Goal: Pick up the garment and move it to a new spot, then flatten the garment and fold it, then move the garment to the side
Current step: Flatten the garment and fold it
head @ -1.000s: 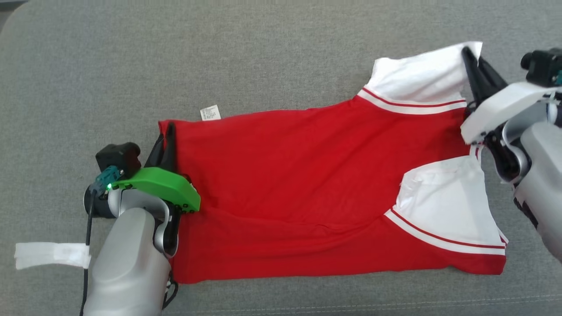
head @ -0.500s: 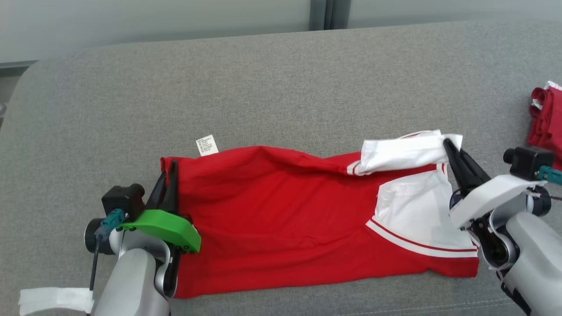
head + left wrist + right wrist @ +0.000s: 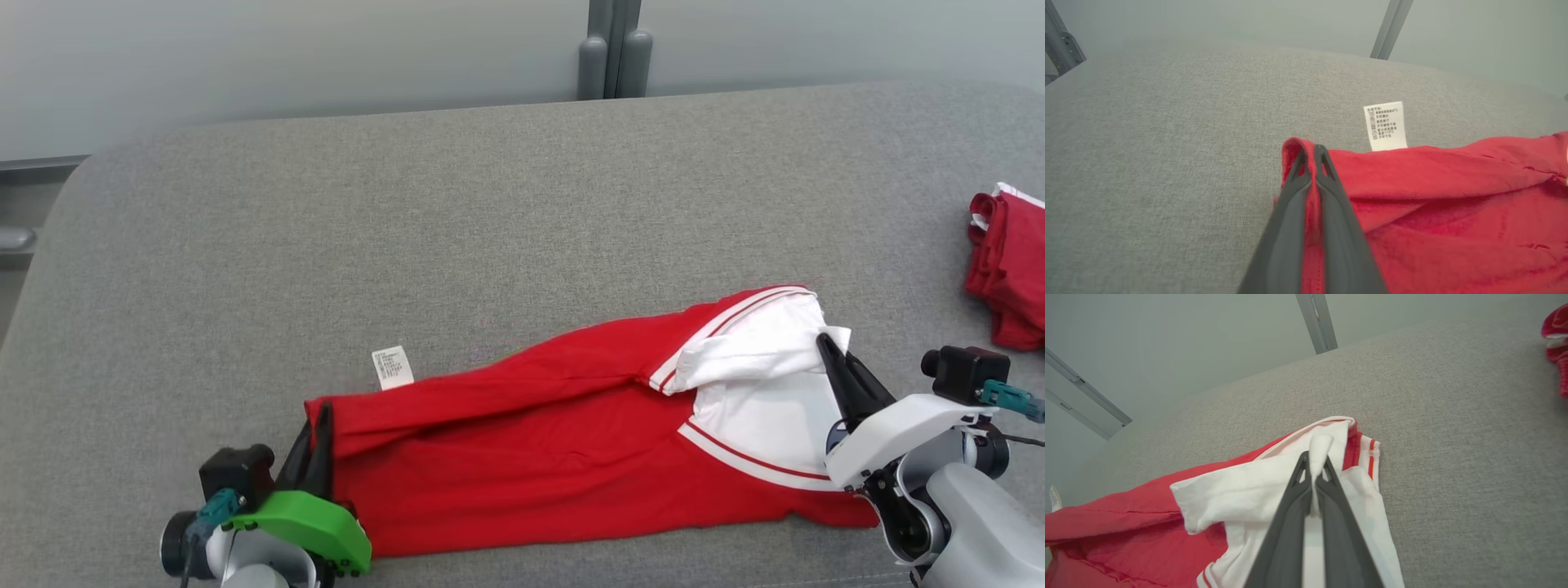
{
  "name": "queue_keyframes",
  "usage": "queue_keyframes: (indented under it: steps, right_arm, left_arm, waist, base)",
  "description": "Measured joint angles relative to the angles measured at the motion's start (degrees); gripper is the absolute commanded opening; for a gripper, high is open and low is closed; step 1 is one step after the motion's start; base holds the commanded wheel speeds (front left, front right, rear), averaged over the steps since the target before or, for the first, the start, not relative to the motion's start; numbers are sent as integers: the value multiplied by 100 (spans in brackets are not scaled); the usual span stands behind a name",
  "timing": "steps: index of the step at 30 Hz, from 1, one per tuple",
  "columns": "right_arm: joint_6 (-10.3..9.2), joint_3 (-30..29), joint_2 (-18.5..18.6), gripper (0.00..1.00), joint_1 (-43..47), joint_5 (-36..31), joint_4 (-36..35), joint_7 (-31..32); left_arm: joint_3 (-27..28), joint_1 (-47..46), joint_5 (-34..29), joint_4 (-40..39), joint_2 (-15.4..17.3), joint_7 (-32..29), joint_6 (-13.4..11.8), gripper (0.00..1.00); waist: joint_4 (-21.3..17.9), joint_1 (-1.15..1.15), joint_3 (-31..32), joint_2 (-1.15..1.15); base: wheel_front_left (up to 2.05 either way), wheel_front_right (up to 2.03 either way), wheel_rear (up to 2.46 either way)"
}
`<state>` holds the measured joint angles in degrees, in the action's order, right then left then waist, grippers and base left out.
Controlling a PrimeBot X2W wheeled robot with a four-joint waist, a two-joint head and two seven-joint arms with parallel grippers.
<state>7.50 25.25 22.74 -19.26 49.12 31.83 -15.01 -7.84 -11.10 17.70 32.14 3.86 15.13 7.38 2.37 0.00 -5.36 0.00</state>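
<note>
Red garment [image 3: 531,457], white-sleeved, lies rumpled lengthwise on coarse grey upholstery [image 3: 408,245].

One small white label, and its print is too tiny to read.
The label [image 3: 1385,125] sticks out from the top edge of the red garment [image 3: 1453,212] and lies flat on the grey desk [image 3: 1167,163] just past that edge. It has a short line of dark print at the top. Below that are a few rows, each starting with a little box sign. The letters are too small to make out.
</note>
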Motion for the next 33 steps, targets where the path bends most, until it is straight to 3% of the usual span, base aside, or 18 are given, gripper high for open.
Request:
queue_keyframes:
  steps: [1, 2, 3, 4, 16, 23, 24, 25, 29, 33]
  right_arm:
    - [0, -11, -21, 0, 3, 0, 9, 0]
    - [0, -26, -41, 0, 10, 1, 22, 0]
    - [0, -34, -51, 0, 23, 0, 29, 0]
    - [0, -38, -51, 0, 33, -1, 34, 0]
    - [0, 62, -162, 0, 238, -9, 99, 0]
    - [0, 135, -216, 0, 410, 9, 287, 0]
    - [0, 137, -215, 42, 414, 7, 363, -1]
    - [0, 144, -205, 100, 420, -21, 445, -2]
    - [0, -147, -160, 100, 419, -247, 590, -2]
    - [-1, -1021, -103, 100, 414, -993, 608, -3]
  left_arm:
    - [-29, 57, -2, 23, 0, 0, 0, 81]
    - [-32, 97, -1, 46, -7, 0, 0, 85]
    - [-5, 123, -1, 79, -15, 0, 1, 97]
    - [15, 147, -11, 100, -16, 0, 0, 100]
    - [780, 778, -432, -38, -104, 0, -31, 100]
    - [633, 920, -244, -188, -101, 0, -32, 100]
    - [603, 925, -215, -194, -101, 0, -32, 100]
    - [573, 928, -213, -208, -102, 0, -32, 100]
    - [536, 929, -203, -241, -103, 0, -36, 100]
    - [511, 929, -167, -282, -103, 0, -79, 100]
  waist:
    - [-10, 0, 5, 0]
    - [-16, 0, 11, 0]
    - [-18, 0, 16, 0]
    - [-18, 0, 22, 0]
    - [-76, 0, 246, 0]
    - [-103, 0, 383, 0]
    - [-105, 0, 389, 0]
    - [-107, 0, 391, 0]
    - [-105, 0, 379, 0]
    - [-82, 0, 359, 0]
  base:
    - [0, 0, 0]
    - [0, 0, 0]
    - [0, 0, 0]
    - [0, 0, 0]
    - [0, 0, 0]
    - [0, 0, 0]
    - [0, 0, 0]
    - [0, 0, 0]
    - [0, 0, 0]
    - [0, 0, 0]
